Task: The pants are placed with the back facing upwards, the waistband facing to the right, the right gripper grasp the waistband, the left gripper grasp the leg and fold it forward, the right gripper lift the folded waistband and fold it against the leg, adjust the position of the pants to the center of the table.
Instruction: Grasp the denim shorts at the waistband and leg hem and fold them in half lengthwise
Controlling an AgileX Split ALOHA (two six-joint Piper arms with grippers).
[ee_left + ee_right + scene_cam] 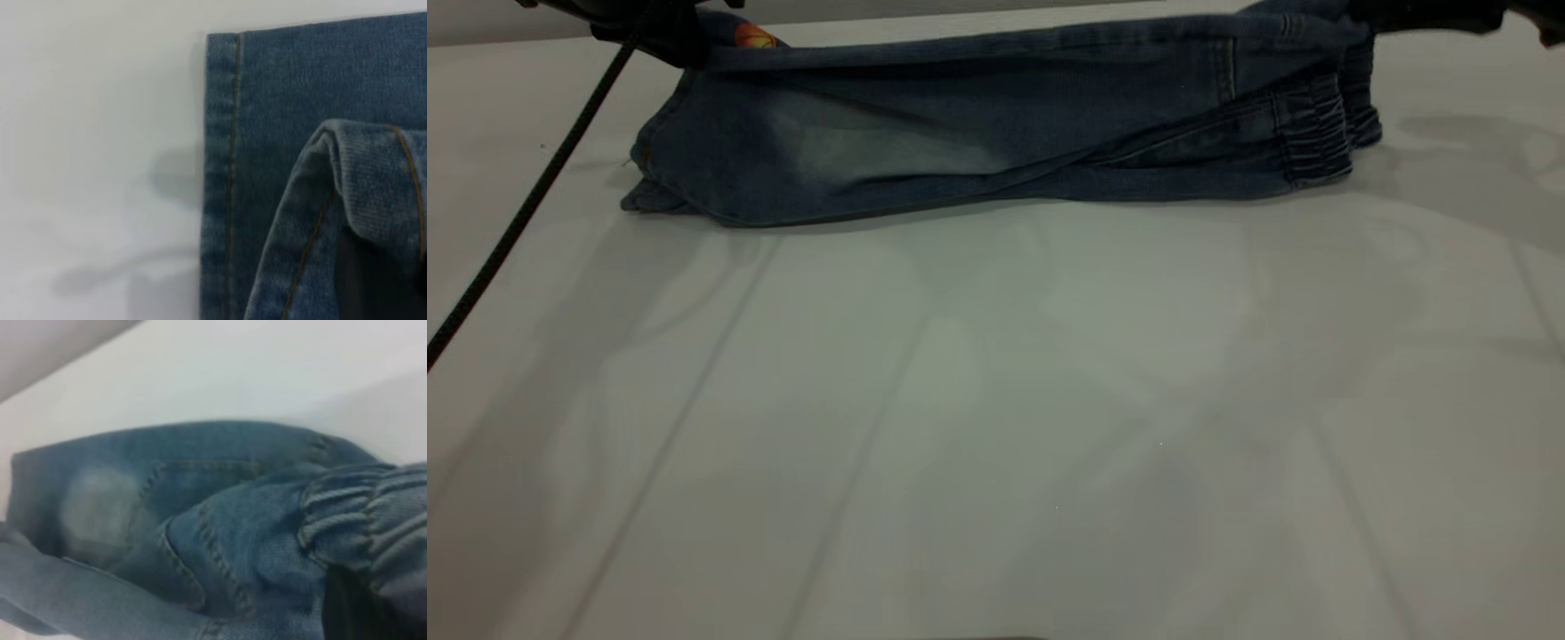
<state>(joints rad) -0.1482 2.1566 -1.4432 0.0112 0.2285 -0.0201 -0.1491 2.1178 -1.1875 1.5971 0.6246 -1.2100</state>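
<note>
The blue denim pants point(978, 133) lie along the far side of the white table point(996, 427), waistband point(1316, 133) to the right. At the top left, my left gripper point(667, 36) is shut on the leg point(751, 36), whose orange print shows, and holds it raised over the plain leg with the pale patch point(871, 147). The left wrist view shows the lifted hem point(360, 173) pinched above the flat leg point(267, 100). My right gripper point(1405, 13) at the top right is shut on the waistband point(373, 513), lifted above a back pocket point(193, 493).
The left arm's braided black cable point(525, 204) slants down across the table's left side. The wide near part of the tabletop stretches in front of the pants. A pale wall edge runs behind the table's far rim.
</note>
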